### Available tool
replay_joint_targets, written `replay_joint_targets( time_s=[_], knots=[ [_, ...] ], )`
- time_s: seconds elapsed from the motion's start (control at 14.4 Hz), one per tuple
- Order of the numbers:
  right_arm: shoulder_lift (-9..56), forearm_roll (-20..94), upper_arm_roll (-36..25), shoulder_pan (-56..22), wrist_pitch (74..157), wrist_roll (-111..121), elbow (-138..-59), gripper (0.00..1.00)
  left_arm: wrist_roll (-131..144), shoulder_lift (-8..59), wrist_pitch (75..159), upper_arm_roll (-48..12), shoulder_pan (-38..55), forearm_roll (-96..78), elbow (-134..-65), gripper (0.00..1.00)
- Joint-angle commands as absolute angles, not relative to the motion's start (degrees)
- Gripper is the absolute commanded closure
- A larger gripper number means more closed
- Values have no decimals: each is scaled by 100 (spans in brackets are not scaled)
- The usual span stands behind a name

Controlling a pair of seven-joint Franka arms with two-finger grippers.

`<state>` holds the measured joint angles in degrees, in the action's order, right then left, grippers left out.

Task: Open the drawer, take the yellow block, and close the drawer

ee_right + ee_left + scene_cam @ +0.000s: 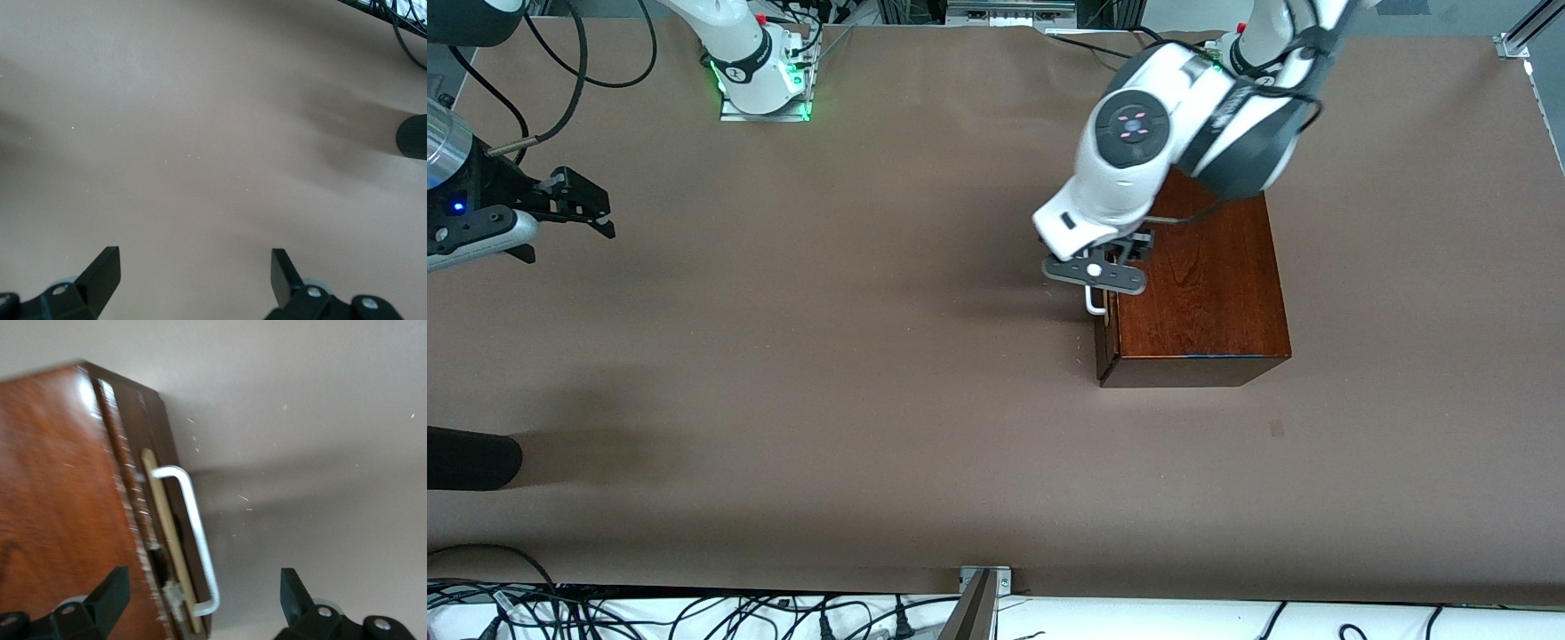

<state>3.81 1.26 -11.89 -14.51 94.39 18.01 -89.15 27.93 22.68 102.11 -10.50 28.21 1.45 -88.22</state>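
While the drawer [175,540] sits nearly shut in the mahogany box [1202,286] toward the left arm's end of the table [871,356], the left pincer [203,603] hangs over its white handle [193,537], released, fingers spread to either side and touching nothing. The right pincer [569,209] waits released over bare table at the right arm's end.

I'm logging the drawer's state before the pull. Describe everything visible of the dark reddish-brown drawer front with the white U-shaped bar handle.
The dark reddish-brown drawer front looks shut or very nearly so in the glossy mahogany-coloured wooden box, facing the right arm's end of the table. A pale wood strip shows along it. Its white U-shaped bar handle stands out from the front. The left gripper is over it, fingers open astride the handle, not visibly touching.
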Motion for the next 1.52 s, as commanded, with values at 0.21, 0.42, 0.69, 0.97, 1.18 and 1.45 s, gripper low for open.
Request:
replay_joint_targets(
  time_s=[0.21, 0.42, 0.69, 0.97, 1.18, 1.45],
  knots=[
    [352, 132, -1178, -1459, 9387, 1740, -8868, 0, 2997, 2627, 10266, -984, 3225, 877, -9061, 0],
    [352, 132, -1178, -1459, 9387, 1740, -8868, 0, 3251, 2777, 10283, -984, 3322, 1204, -9132, 0],
    [352, 132, -1178, -1459, 9387, 1740, -8877, 0, 3498, 2935, 10397, -984, 3410, 1457, -9141, 0],
    [352, 132, -1178, -1459, 9387, 1740, -8877, 0, 3920, 3225, 10573, -984, 3621, 1801, -9149, 0],
    [352, 132, -1178, -1459, 9387, 1740, -8868, 0, 4104, 3278, 10863, -993, 3647, 1828, -9132, 0],
    [352, 132, -1178, -1450, 9387, 1740, -8868, 0, 4410, 3296, 11100, -993, 3770, 1741, -8983, 0]
  ],
)
